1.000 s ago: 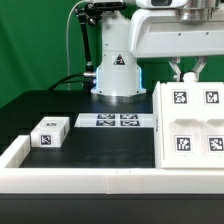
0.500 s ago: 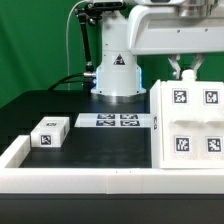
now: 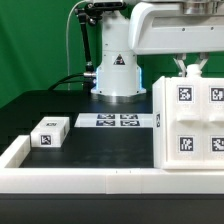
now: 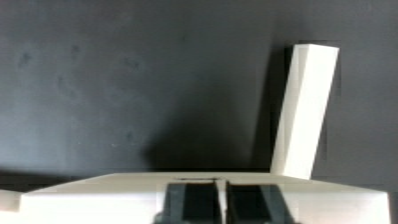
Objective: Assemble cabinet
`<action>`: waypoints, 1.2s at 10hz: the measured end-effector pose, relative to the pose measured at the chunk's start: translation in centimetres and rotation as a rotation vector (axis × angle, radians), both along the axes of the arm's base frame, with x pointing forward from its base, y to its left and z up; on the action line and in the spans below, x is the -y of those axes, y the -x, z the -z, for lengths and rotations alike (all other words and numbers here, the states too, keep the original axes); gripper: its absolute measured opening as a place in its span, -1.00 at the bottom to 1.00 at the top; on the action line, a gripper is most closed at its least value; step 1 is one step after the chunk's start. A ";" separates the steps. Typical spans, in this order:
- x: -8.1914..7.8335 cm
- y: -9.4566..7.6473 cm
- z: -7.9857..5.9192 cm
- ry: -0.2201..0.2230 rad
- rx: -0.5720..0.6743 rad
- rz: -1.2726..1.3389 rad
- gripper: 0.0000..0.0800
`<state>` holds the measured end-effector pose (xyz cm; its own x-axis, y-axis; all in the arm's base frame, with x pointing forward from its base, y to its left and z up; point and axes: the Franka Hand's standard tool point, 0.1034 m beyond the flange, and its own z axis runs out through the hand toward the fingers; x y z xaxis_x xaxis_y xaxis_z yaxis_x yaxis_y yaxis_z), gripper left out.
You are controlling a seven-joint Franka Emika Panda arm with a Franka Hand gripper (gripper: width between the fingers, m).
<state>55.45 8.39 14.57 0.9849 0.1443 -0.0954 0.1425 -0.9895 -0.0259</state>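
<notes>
Showing the large white plastic cabinet box with square black-and-white tags at the exterior view's right, we mark the two-finger gripper directly over its far edge, fingers drawn together to a seam, so we judge the coming move runs straight down.

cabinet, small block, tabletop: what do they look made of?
The cabinet looks like white plastic: matte, opaque, evenly coloured. Its tags seem to be printed stickers. The small block has the same matte white look, so probably the same plastic. The table is black and dull with no glare; mat or coated board, I can't tell which.
</notes>
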 end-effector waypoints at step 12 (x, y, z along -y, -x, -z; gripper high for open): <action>-0.3 0.4 0.5 0.000 0.005 -0.004 -0.68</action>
<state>55.00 8.68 14.06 0.9848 0.1479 -0.0907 0.1462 -0.9889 -0.0253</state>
